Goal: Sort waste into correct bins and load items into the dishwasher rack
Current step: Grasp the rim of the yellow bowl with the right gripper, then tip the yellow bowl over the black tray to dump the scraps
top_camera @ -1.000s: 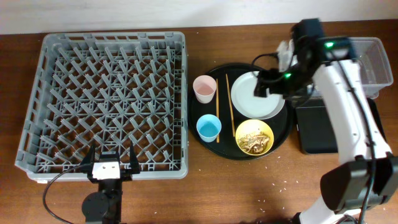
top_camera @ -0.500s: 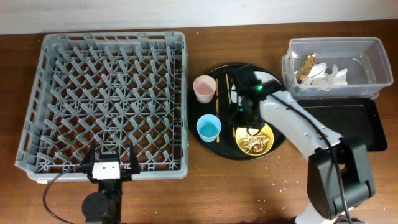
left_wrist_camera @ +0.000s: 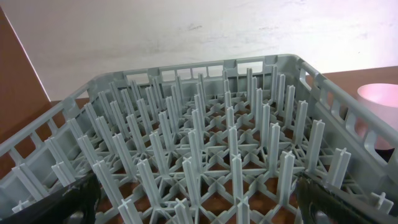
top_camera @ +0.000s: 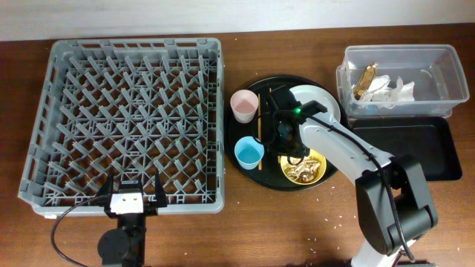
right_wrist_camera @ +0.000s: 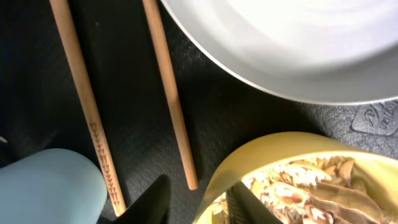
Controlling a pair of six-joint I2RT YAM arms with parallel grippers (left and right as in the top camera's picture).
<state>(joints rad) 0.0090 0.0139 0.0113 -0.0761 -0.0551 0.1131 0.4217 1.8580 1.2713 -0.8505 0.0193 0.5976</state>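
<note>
Nearest, the left gripper (top_camera: 132,185) sits at the dishwasher rack's (top_camera: 133,46) near edge, fingers spread wide, holding nothing. The right gripper (right_wrist_camera: 198,202) is down at the yellow bowl (right_wrist_camera: 261,146), one finger either side of the rim, not clamped, with food scraps (right_wrist_camera: 311,186) inside. Just beyond are the chopsticks (right_wrist_camera: 168,93) and the plate (right_wrist_camera: 292,43). Farthest back, napkins (top_camera: 390,87) and wrapper (top_camera: 366,78) lie in the clear tub (top_camera: 438,55).

Upright yellow bowl (right_wrist_camera: 292,143) holding brown scraps (right_wrist_camera: 323,186) lies just beside pale plate (right_wrist_camera: 298,43) and two wooden chopsticks (right_wrist_camera: 171,99).
</note>
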